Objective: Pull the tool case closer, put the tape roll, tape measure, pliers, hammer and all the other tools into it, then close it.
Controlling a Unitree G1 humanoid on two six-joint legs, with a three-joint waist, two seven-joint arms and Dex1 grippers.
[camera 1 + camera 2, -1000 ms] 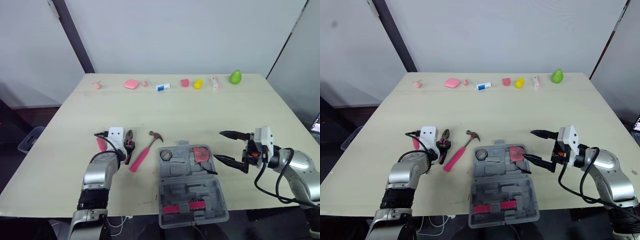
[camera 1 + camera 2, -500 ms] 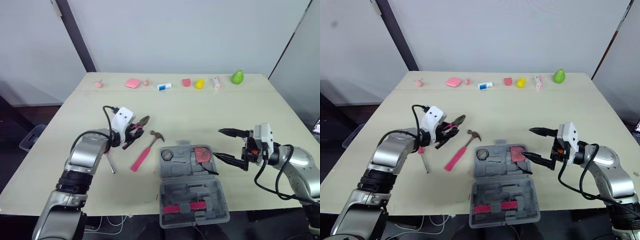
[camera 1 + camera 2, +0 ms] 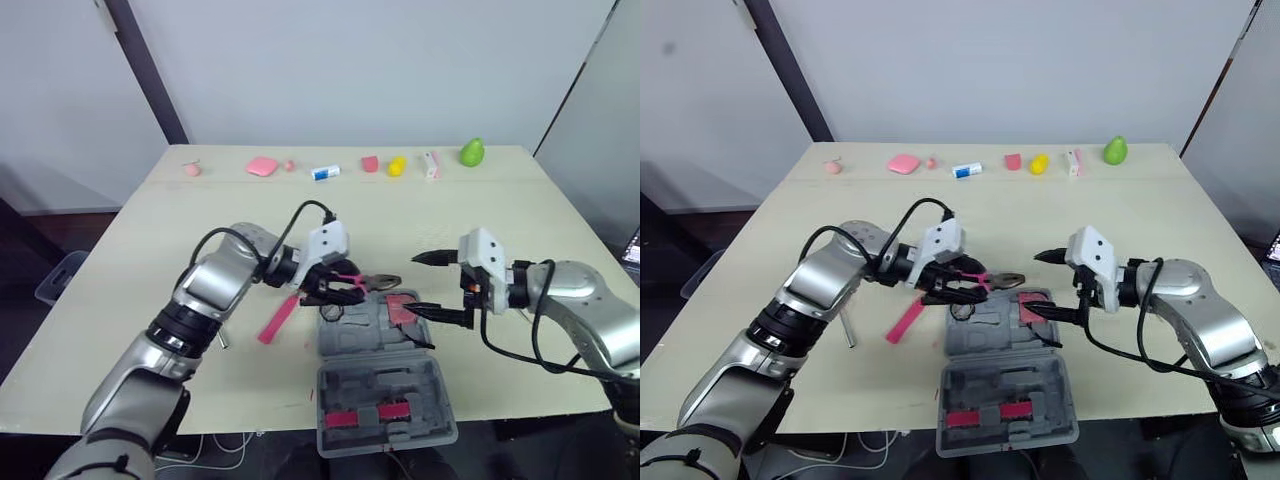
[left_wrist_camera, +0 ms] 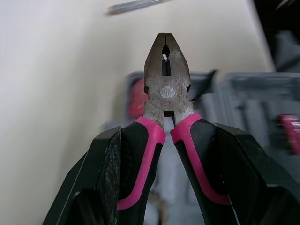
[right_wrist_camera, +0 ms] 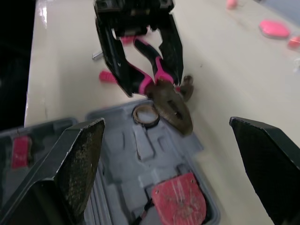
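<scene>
Pliers (image 3: 376,284), clamped in left gripper (image 3: 338,290), now hover seemingly over case (image 3: 375,365) on table (image 3: 450,215); right gripper (image 3: 420,283) gapes.

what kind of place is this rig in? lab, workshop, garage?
Probably a robot test room rather than a real workshop: a plain table set against bare walls, small bright items lined up along its far edge, and an open tool case staged near the front.

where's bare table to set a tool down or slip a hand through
Bare table runs in a wide band between the small items at the far edge and the tool case, and along the left edge. It is crowded over the case: the left gripper holding the pliers, the open right gripper, and the hammer beside it.
</scene>
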